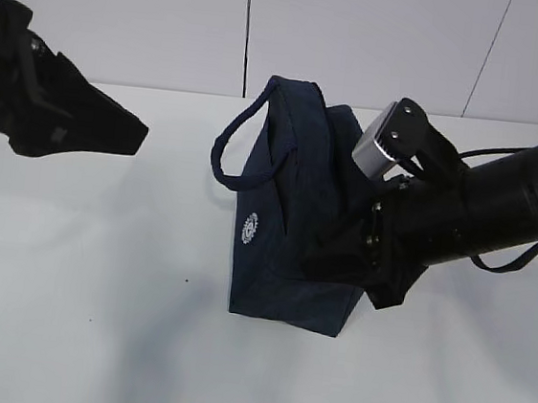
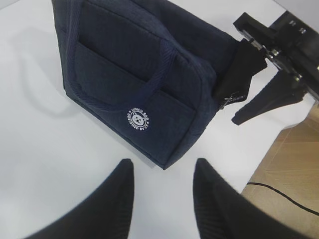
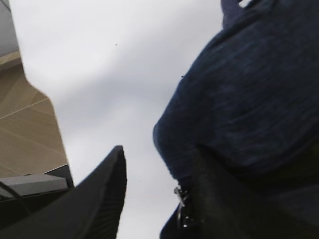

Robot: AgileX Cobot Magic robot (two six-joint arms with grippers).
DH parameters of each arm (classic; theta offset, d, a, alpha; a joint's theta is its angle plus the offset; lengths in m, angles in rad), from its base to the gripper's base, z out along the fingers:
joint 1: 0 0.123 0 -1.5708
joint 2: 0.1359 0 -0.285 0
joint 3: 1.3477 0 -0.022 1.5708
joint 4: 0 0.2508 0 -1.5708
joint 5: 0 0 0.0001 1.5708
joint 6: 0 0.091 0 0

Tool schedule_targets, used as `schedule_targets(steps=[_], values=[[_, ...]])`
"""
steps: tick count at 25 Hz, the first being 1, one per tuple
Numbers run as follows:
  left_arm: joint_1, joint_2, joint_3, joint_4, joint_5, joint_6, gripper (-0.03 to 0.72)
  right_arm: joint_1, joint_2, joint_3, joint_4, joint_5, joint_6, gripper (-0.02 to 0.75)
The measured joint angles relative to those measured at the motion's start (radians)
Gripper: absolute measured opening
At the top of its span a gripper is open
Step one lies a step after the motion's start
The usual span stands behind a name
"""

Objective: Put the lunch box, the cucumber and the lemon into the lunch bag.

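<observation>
The dark navy lunch bag [image 1: 290, 233] stands mid-table, its loop handle [image 1: 242, 136] up and its round white logo [image 2: 138, 119] facing my left wrist camera. My right gripper [image 1: 340, 257] is at the bag's right end. Its jaws stand open, one finger [image 3: 107, 184] over the table and the other against the fabric [image 3: 249, 89]. The metal ring pull [image 3: 182, 209] hangs loose beside that finger. My left gripper [image 2: 164, 172] hovers partly open and empty near the bag's front corner, off to the far left in the exterior view [image 1: 126, 138]. The lunch box, cucumber and lemon are out of view.
The white table [image 1: 68, 286] spreads round the bag. Its edge runs close behind my right arm, with wooden floor [image 2: 291, 164] and a black cable [image 2: 279, 193] below. A white panelled wall [image 1: 154, 16] stands behind the table.
</observation>
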Motion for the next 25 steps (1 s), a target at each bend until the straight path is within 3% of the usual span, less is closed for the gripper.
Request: schedule_targets(steps=[6,13,25], values=[[0.000,0.000,0.000,0.000,0.000,0.000,0.267,0.000,-0.014,0.000,-0.053,0.018,0.052,0.349],[0.000,0.000,0.000,0.000,0.000,0.000,0.267,0.000,-0.098,0.000,-0.207,-0.036,0.141,0.349],[0.000,0.000,0.000,0.000,0.000,0.000,0.267,0.000,-0.098,0.000,-0.306,-0.052,0.256,0.350]])
